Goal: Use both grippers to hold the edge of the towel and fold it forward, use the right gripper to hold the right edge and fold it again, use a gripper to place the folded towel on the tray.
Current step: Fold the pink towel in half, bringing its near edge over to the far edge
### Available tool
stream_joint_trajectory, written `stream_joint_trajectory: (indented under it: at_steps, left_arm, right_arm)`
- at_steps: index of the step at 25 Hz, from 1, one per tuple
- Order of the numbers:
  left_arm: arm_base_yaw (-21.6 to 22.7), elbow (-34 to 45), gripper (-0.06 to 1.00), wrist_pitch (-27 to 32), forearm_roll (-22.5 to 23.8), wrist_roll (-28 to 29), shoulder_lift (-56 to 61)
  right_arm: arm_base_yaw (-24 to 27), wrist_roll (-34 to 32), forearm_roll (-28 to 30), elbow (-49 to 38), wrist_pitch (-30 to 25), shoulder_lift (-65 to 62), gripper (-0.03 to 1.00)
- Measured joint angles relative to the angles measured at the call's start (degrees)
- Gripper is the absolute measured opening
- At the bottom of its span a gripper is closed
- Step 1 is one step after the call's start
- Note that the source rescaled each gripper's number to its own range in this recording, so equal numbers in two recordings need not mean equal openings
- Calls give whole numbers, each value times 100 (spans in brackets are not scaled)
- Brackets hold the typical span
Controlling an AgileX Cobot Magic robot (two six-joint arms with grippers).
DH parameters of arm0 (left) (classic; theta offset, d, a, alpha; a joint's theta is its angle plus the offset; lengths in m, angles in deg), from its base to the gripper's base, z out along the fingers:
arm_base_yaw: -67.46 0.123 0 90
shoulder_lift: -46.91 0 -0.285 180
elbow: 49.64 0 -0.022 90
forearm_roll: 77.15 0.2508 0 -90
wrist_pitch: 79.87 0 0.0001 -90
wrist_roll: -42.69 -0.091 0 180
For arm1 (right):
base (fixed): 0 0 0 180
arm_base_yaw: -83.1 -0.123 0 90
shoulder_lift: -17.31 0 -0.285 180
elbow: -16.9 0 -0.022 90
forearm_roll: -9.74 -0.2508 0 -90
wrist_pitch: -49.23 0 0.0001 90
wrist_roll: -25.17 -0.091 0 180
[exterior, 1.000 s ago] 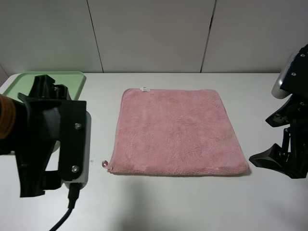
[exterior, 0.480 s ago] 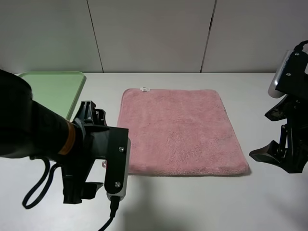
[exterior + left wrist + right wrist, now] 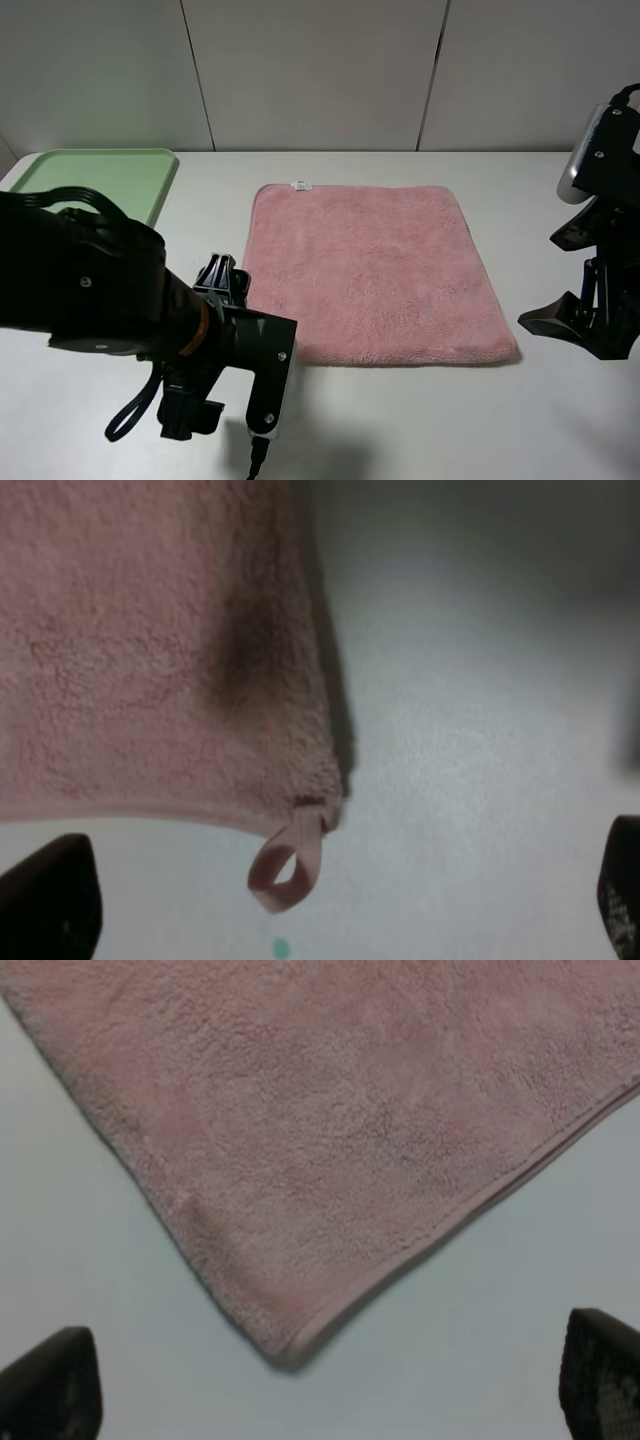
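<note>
The pink towel point(image 3: 370, 265) lies flat and unfolded on the white table, with a white tag at its far edge and a small loop point(image 3: 288, 865) at its near left corner. My left gripper point(image 3: 228, 278) is open and empty, right at that near left corner; the left wrist view shows the corner and loop between its spread fingertips point(image 3: 50, 905). My right gripper point(image 3: 548, 288) is open and empty, just right of the near right corner point(image 3: 290, 1340), which lies ahead of its fingertips point(image 3: 50, 1385). The green tray point(image 3: 100, 175) sits at the far left, empty.
The white table point(image 3: 420, 420) runs to a grey panelled wall at the back. The left arm's cable hangs near the front edge point(image 3: 255, 460). A small green mark point(image 3: 281, 947) lies on the table by the loop.
My left arm has swung right and lower, from in front of the tray to the towel's near left corner. The right arm has barely moved. The towel has not moved.
</note>
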State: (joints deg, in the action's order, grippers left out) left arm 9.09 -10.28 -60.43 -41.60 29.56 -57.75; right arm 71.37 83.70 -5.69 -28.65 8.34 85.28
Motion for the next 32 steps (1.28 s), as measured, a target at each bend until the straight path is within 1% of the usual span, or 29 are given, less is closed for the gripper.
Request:
stream_joint_trajectory:
  at_steps: [7, 11, 15, 23, 32]
  left_arm:
    - [0, -186, 98, -67, 712, 677, -288]
    - [0, -205, 98, -96, 1074, 867, -440]
    - [0, -209, 98, -103, 1334, 1035, -582]
    - [0, -209, 98, -156, 1405, 1118, -669]
    - [0, -209, 97, -187, 1406, 1124, -669]
  right_arm:
    - [0, 3, 6, 0, 57, 0, 100]
    - [0, 3, 6, 0, 120, 0, 100]
    - [0, 19, 10, -6, 198, 121, 100]
    - [0, 260, 33, -169, 583, 608, 100]
    - [0, 344, 33, -169, 794, 1210, 100]
